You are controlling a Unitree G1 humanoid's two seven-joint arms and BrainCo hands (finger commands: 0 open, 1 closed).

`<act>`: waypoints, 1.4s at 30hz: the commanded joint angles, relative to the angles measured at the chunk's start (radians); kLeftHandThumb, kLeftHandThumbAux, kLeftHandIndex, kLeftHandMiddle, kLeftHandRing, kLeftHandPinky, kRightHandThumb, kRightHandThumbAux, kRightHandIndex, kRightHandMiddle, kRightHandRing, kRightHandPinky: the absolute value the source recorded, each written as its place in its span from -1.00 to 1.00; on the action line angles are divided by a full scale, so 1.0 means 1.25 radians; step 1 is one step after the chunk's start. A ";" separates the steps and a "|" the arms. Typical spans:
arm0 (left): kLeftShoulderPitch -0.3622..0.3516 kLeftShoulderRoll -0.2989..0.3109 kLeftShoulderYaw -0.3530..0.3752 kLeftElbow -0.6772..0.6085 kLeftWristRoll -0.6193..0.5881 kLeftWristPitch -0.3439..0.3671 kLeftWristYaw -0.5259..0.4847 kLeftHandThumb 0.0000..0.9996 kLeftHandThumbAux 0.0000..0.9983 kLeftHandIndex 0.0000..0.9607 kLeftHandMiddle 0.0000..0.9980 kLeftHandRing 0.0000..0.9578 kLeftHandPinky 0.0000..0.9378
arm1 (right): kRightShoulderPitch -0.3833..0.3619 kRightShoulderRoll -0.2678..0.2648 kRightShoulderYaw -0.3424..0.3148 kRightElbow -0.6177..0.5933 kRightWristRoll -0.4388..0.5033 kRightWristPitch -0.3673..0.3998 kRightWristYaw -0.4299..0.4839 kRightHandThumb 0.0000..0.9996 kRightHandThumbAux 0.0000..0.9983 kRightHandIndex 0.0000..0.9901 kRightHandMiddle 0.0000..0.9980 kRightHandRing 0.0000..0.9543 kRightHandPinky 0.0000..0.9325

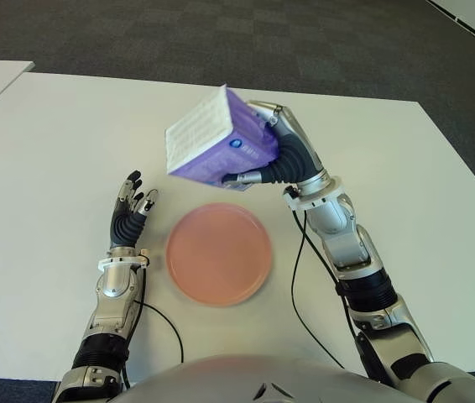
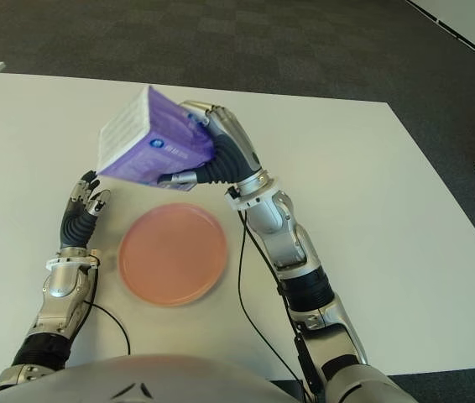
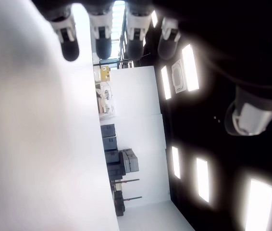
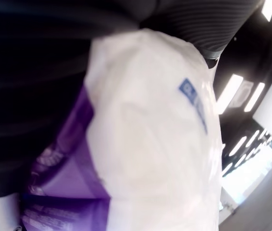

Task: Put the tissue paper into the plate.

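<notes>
Right hand (image 1: 275,155) grips tilted tissue pack (image 1: 216,138) above pink plate (image 1: 219,253); left hand (image 1: 131,210) idle, fingers spread. Risk: tilted pack may tumble off rim w/ early release.

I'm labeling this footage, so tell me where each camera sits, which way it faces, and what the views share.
Left eye view: head, looking down at the white table; both arms, right robot hand holding the tissue pack above the pink plate.
Right eye view: same scene, slightly shifted.
Left wrist view: open left robot hand, fingertips against room and ceiling lights.
Right wrist view: close on the tissue pack.
Shared: the pack.
</notes>
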 commanded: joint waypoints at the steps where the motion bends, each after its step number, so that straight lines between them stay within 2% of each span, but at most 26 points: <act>1: 0.042 0.000 -0.001 0.060 0.006 0.005 -0.012 -1.00 -0.07 -1.00 -1.00 -1.00 -1.00 | 0.024 -0.071 0.023 -0.041 0.070 -0.011 0.148 0.71 0.36 -0.19 0.06 0.77 0.77; 7: 0.034 0.001 0.001 0.073 0.012 0.000 -0.003 -1.00 -0.08 -1.00 -1.00 -1.00 -1.00 | 0.040 -0.161 0.037 -0.056 0.138 -0.050 0.304 0.71 0.35 -0.18 0.04 0.69 0.71; 13: 0.034 0.004 0.000 0.072 0.017 -0.011 0.000 -1.00 -0.11 -1.00 -1.00 -1.00 -1.00 | 0.031 -0.194 0.041 -0.058 0.137 -0.061 0.378 0.72 0.35 -0.18 0.04 0.64 0.69; 19: 0.033 0.007 -0.002 0.070 0.017 -0.006 -0.004 -1.00 -0.13 -1.00 -1.00 -1.00 -1.00 | 0.026 -0.217 0.064 -0.026 0.071 -0.108 0.410 0.71 0.35 -0.19 0.05 0.64 0.72; 25: 0.034 0.004 -0.002 0.062 0.012 0.004 -0.005 -1.00 -0.13 -1.00 -1.00 -1.00 -1.00 | 0.022 -0.226 0.077 -0.012 0.039 -0.106 0.443 0.71 0.35 -0.19 0.06 0.63 0.70; 29: 0.033 -0.002 0.000 0.055 0.003 0.012 -0.005 -1.00 -0.12 -1.00 -1.00 -1.00 -1.00 | 0.033 -0.214 0.082 0.003 -0.021 -0.087 0.427 0.71 0.35 -0.19 0.06 0.63 0.69; 32: 0.033 -0.004 0.000 0.051 0.003 0.014 -0.005 -1.00 -0.11 -1.00 -1.00 -1.00 -1.00 | 0.045 -0.180 0.096 0.034 -0.117 -0.092 0.358 0.71 0.35 -0.19 0.08 0.69 0.74; 34: 0.034 -0.003 0.000 0.048 0.004 0.014 -0.005 -1.00 -0.10 -1.00 -1.00 -1.00 -1.00 | 0.050 -0.169 0.101 0.054 -0.148 -0.098 0.329 0.72 0.35 -0.19 0.08 0.73 0.77; 42: 0.037 0.004 0.003 0.044 0.002 0.017 -0.012 -1.00 -0.11 -1.00 -1.00 -1.00 -1.00 | 0.037 -0.153 0.102 0.133 -0.188 -0.158 0.240 0.72 0.35 -0.18 0.08 0.79 0.81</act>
